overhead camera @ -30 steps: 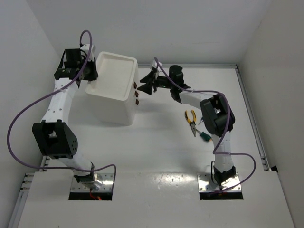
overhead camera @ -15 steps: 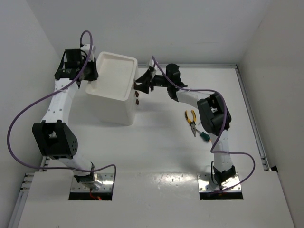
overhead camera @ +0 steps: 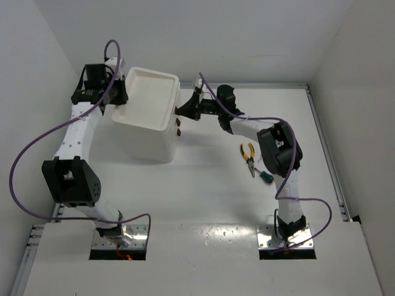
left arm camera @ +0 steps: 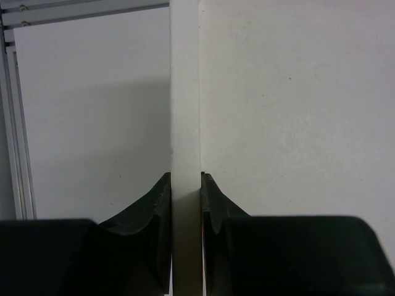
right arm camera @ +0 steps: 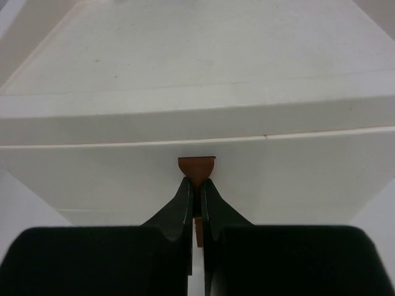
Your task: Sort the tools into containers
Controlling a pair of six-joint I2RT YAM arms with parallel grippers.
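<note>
Drawer unit (overhead camera: 145, 139) sitting at 11 o'clock on the bench (overhead camera: 203, 197). Left end effector (left arm camera: 185, 179) clamping its rim. Right end effector (right arm camera: 196, 183), spread a second ago, now pinching the top handle (right arm camera: 197, 164); drawer pull likely next. Pliers (overhead camera: 248, 154) and screwdriver (overhead camera: 266, 177) waiting at 4 o'clock.

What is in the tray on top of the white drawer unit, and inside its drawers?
The tray shows bare white plastic, no tools. The drawers look shut, so their insides are hidden. The right gripper pinches the top handle; left gripper clamps the rim.
</note>
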